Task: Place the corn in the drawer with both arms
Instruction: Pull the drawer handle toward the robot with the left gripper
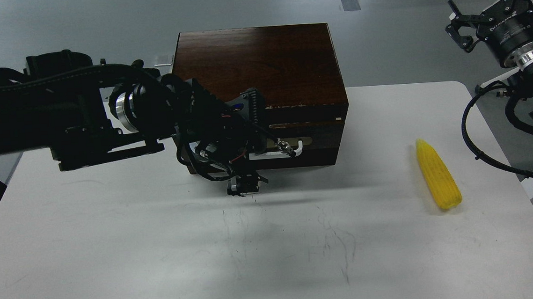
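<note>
The corn (437, 175) lies on the white table (161, 260) at the right, pointed end away from me. The dark brown box (260, 61) stands at the table's back middle. Its drawer (322, 138) is pulled out a little, with a dark gap above the front. My left gripper (248, 153) is at the left part of the white handle (290, 153) and hides it; it looks closed on the handle. My right gripper (495, 0) is open and empty, raised at the far right beyond the table, well away from the corn.
The table's right edge runs close to the corn. My left arm (58, 122) lies across the left side of the table in front of the box. Black cables (478, 153) hang off the right arm by the table's right edge.
</note>
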